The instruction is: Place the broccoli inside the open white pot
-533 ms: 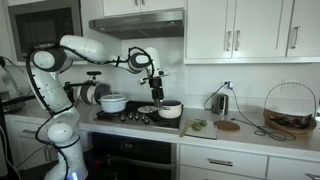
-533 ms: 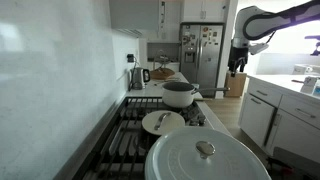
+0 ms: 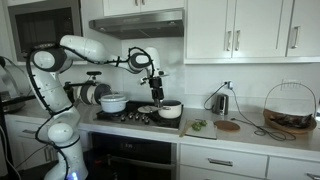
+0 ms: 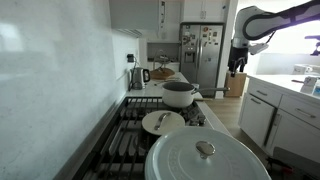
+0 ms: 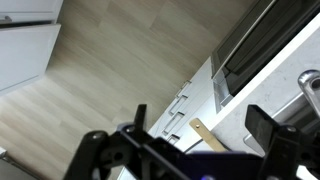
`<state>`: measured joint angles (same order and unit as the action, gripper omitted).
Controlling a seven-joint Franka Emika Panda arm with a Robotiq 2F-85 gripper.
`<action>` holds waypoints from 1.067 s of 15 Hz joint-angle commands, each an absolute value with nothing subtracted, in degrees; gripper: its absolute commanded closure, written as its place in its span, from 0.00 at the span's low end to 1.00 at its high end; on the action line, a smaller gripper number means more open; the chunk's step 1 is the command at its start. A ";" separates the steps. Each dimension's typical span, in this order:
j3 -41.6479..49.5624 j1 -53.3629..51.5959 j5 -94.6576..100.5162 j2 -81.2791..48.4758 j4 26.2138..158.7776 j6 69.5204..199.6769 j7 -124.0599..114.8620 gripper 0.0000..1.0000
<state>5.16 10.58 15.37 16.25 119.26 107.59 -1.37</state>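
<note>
broccoli [image 3: 197, 125], tiny green clump near the open white pot [image 3: 171, 110], axis indiscernible

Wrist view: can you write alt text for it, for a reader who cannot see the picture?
The gripper is open, its dark fingers spread wide with nothing between them, seen against a pale wood floor. White cabinet drawers run diagonally on the right, and a shiny metal object shows at the right edge.

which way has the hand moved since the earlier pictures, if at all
No. In an exterior view the hand is at the same spot under the hood, close by the pot.
</note>
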 commanded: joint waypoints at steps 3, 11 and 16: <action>4.60 7.63 8.61 13.68 113.27 104.13 -5.09 0.00; 3.56 5.32 -0.47 2.40 100.50 112.77 -17.87 0.00; 4.52 5.31 0.78 -6.85 91.67 121.03 -24.01 0.00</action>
<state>3.93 5.39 0.76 -1.05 98.50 118.98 -20.29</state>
